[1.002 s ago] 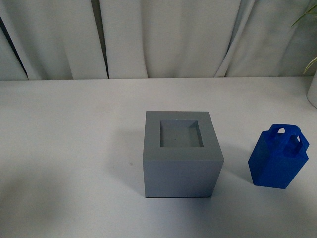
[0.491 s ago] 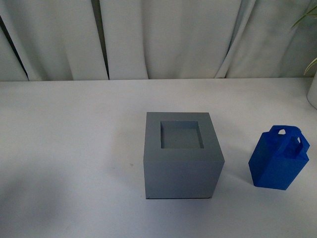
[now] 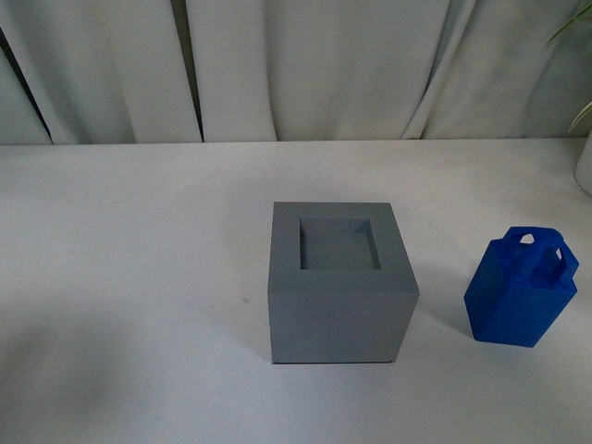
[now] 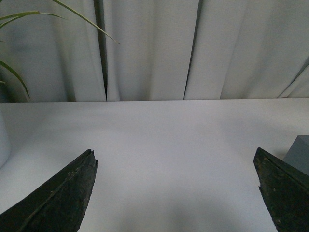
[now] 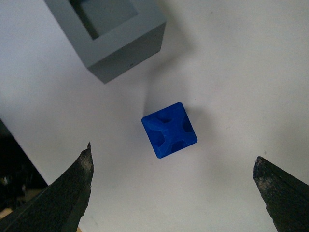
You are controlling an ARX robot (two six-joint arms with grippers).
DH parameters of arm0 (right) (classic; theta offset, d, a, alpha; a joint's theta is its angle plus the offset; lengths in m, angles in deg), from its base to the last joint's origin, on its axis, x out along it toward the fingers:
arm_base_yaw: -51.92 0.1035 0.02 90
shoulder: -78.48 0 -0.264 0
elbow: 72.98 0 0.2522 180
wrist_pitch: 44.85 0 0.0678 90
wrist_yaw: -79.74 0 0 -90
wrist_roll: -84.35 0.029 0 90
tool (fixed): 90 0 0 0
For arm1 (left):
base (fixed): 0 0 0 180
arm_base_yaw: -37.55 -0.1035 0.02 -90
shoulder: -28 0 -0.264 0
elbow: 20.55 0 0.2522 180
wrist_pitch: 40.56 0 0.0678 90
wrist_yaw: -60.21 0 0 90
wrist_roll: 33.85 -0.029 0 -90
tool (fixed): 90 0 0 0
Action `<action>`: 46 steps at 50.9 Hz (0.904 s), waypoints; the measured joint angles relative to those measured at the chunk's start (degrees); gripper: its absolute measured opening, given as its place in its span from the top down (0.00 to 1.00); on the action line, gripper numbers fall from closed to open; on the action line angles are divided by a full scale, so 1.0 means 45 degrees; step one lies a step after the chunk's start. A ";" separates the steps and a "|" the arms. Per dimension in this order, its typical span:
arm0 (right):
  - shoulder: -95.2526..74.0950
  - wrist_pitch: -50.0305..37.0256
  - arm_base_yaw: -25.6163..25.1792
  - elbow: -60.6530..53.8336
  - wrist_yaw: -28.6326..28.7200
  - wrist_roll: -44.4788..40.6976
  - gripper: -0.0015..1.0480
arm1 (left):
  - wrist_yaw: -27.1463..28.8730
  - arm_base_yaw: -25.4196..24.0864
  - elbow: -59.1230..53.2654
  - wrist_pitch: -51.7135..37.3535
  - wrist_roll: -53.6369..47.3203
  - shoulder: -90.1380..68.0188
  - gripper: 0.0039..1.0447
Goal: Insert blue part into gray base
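The gray base (image 3: 340, 282) stands on the white table in the middle of the front view, its square recess empty and facing up. The blue part (image 3: 520, 287) stands upright on the table to its right, apart from it. Neither arm shows in the front view. My right gripper (image 5: 174, 159) is open and empty, high above the blue part (image 5: 169, 130), looking straight down on its loop handle; the gray base (image 5: 108, 31) shows beside it. My left gripper (image 4: 176, 162) is open and empty over bare table, with a corner of the gray base (image 4: 299, 153) at the frame's edge.
White curtains (image 3: 296, 65) hang behind the table's far edge. A white pot with green leaves (image 3: 585, 157) stands at the far right. Plant leaves (image 4: 19, 48) and a white pot's side (image 4: 2, 145) show in the left wrist view.
The front view has shifted slightly, so the gray base and the blue part sit a little differently in the frame. Neither object has moved on the table.
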 joint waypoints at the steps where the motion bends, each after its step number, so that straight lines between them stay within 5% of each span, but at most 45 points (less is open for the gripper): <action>1: -0.0107 0.0141 0.0029 0.0126 -0.0049 -0.0146 0.07 | 0.0000 0.0000 0.0000 0.0000 -0.0005 0.0000 0.06; 17: -0.2681 0.1938 0.1180 0.2059 -0.2021 -0.2599 0.07 | 0.0000 0.0000 0.0000 0.0000 -0.0005 0.0000 0.06; 46: -0.4269 0.0923 0.1977 0.1807 -0.3900 -0.3463 0.07 | 0.0000 0.0000 0.0000 0.0000 -0.0005 0.0000 0.06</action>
